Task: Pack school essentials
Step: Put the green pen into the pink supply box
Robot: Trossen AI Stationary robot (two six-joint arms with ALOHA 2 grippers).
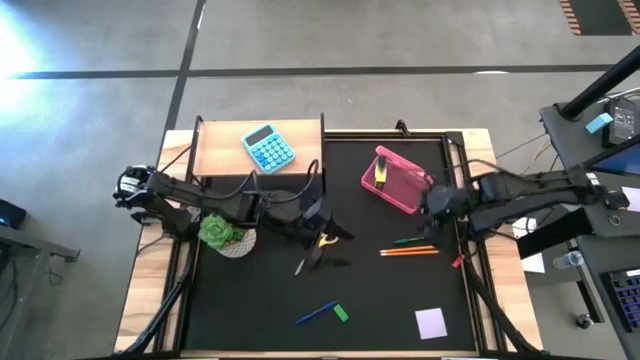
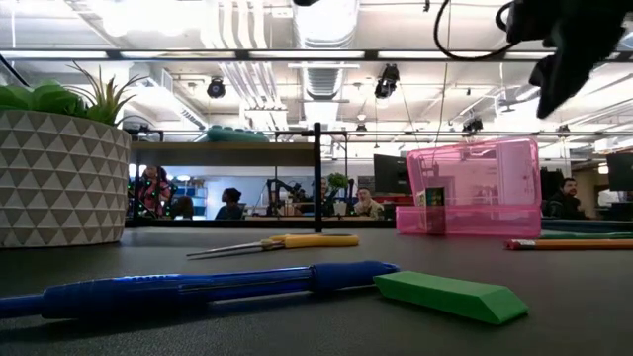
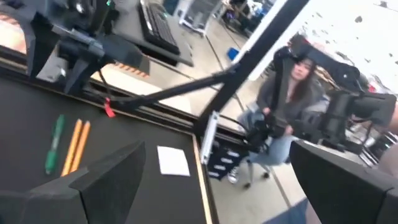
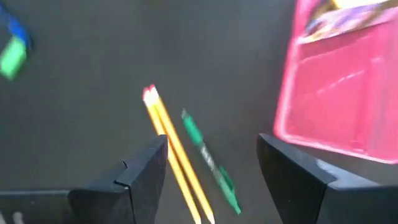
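Hovering right gripper (image 4: 211, 168) above orange pencils (image 4: 174, 155).

Lying flat on black mat: yellow-handled scissors (image 1: 318, 249), two orange pencils (image 1: 408, 252) beside green pen (image 1: 412, 241), blue pen (image 1: 315, 315) touching green eraser (image 1: 341, 314), lilac note pad (image 1: 431, 322).

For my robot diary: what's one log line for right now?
left gripper: open over yellow-handled scissors | right gripper: open above orange pencils | pink plastic box: holds small yellow box
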